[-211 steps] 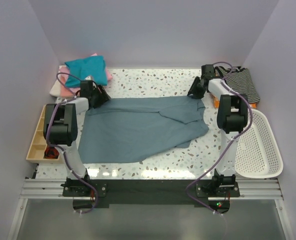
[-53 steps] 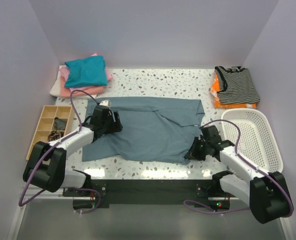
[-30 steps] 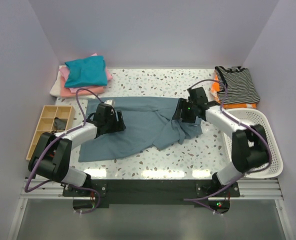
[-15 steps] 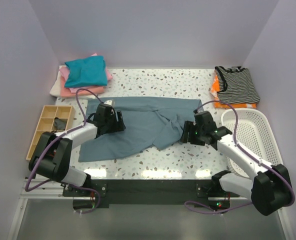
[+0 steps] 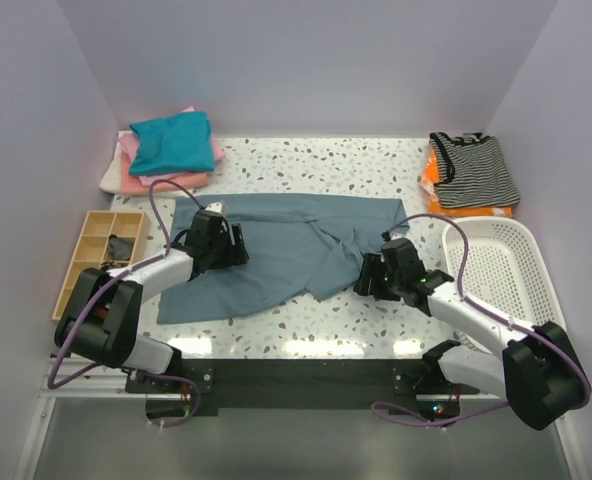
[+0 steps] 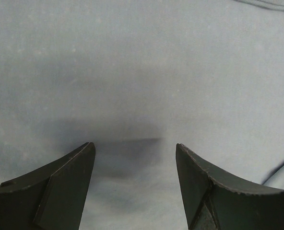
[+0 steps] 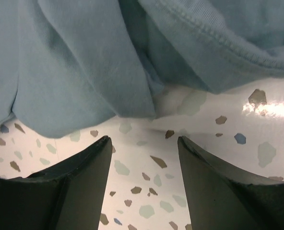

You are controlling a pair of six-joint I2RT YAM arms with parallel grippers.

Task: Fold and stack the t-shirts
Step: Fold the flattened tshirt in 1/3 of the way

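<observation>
Right gripper (image 5: 369, 284) stands open and holds nothing. In its wrist view both fingers hang over the bare speckled table (image 7: 147, 182), just beside the lower edge of the slate-blue t-shirt (image 5: 286, 245). Left gripper (image 5: 238, 246) is open too, with only flat cloth under its fingers and nothing between them; whether it touches the cloth cannot be told.

The blue shirt lies spread in the middle of the frame, its right part bunched, with a stitched hem (image 7: 214, 43) lying over other folds. The teal t-shirt (image 5: 172, 141) lies folded on top of the pink one (image 5: 146, 183) in the upper left, well apart from both arms.

The main risk seems to be at this bunched edge. If the right fingers close here, they may take only one layer or the wrong one, and the fold would come out crooked. If they go in too low, they may scrape the table and push the cloth away. A pull could also drag the whole shirt if the left gripper does not press it down.
</observation>
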